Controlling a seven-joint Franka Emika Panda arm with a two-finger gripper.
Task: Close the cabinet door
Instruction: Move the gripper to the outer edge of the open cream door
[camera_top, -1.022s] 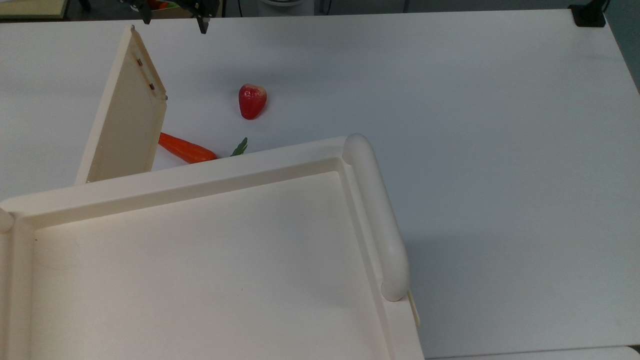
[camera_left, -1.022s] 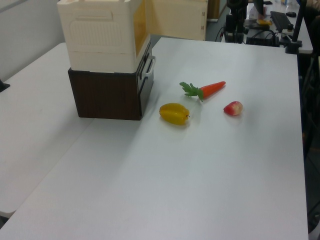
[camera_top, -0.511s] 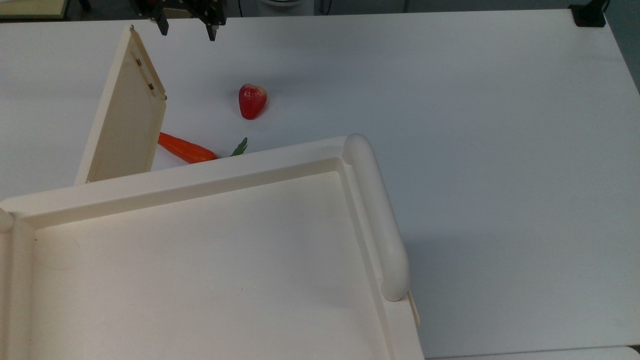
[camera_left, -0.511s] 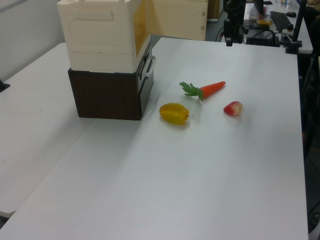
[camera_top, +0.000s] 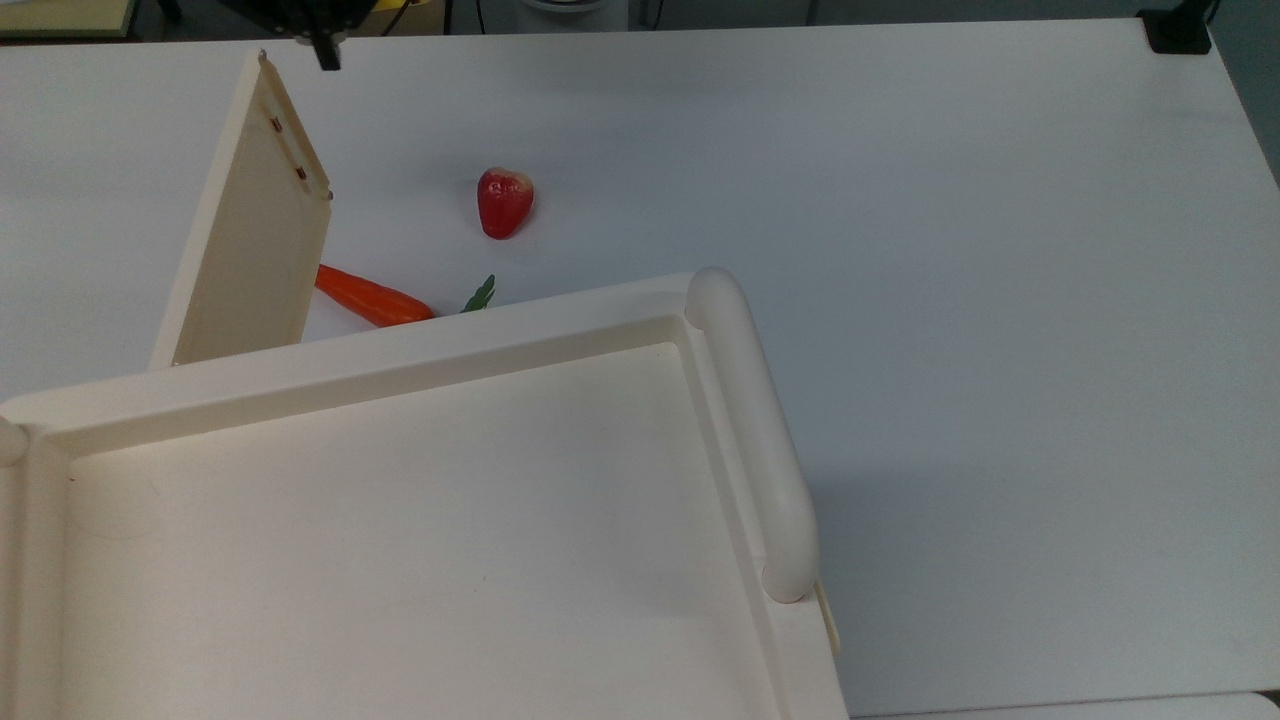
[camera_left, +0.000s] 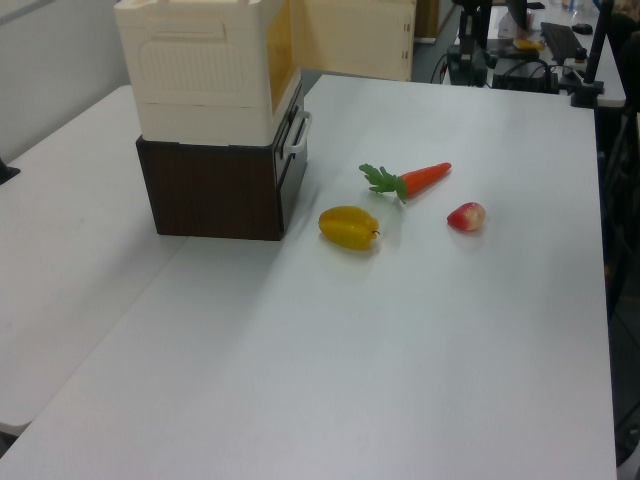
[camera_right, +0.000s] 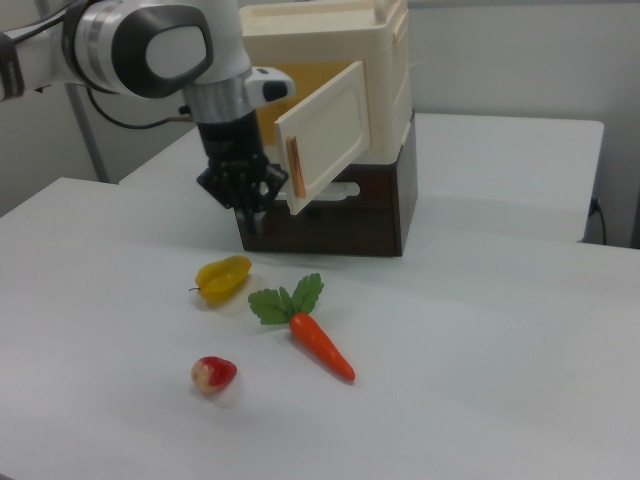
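One door mattered: the cabinet door (camera_right: 325, 135) stood swung wide from the cabinet (camera_right: 345, 60); my gripper (camera_right: 247, 205) hung just beside its handle edge, holding nothing, apparently to push it shut; my fingers were almost closed.

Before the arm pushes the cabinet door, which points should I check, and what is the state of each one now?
1. The cabinet door is open: ok, it swings out from the cabinet.
2. The gripper is beside the door's handle edge: ok, in the right view.
3. Gripper touches the door: cannot tell.
4. Carrot, yellow fruit and red fruit are away from the door: ok, they lie on the table.
5. Opening free of things: cannot tell.
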